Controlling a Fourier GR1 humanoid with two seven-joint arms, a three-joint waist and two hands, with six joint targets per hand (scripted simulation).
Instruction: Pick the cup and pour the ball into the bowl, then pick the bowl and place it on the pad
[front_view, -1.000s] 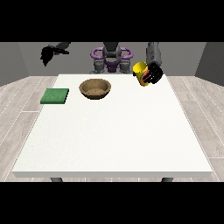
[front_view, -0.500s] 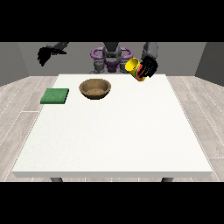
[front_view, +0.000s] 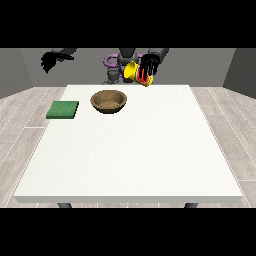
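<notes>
A large white worktop (front_view: 130, 160) fills the middle of the front view, its surface plain and matte, its near edge running along the six o'clock side. Two dark legs (front_view: 63, 205) show under that edge (one toward seven o'clock, the other toward five). Around it lies a floor (front_view: 22, 115) of pale grey planks, visible at nine and three o'clock. A grey wall (front_view: 17, 67) rises behind, toward twelve o'clock.

A bare room: grey walls (front_view: 20, 70), wood-plank floor (front_view: 25, 120), white table (front_view: 130, 160).
</notes>
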